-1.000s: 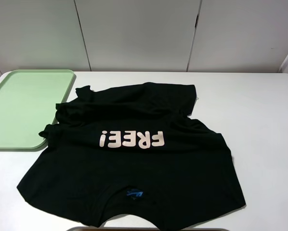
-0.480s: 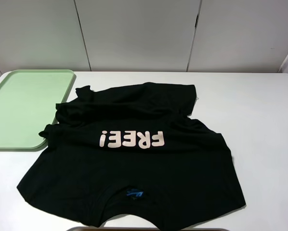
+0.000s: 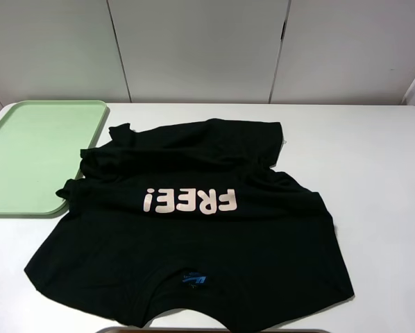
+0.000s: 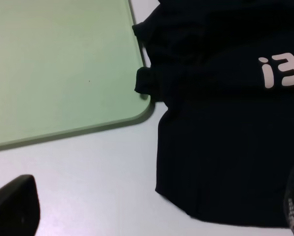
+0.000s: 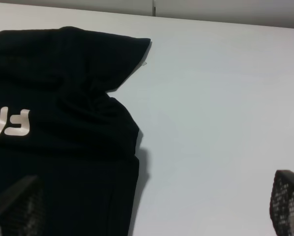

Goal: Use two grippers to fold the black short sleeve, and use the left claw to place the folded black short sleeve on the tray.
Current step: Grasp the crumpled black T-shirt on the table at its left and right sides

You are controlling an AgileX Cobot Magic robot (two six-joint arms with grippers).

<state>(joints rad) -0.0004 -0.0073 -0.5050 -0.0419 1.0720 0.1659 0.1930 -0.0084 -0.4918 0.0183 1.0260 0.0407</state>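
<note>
Black short sleeve (image 3: 193, 229) spread, edge on tray (image 3: 27, 152) rim, table (image 3: 374, 173) stretching rightward; left tool (image 4: 154, 204), right tool (image 5: 152, 204) released.

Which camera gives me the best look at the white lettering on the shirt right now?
The exterior high view: the whole lettering reads there across the black shirt. The left wrist view catches only its last letters at the frame's edge, the right wrist view only its first two.
</note>
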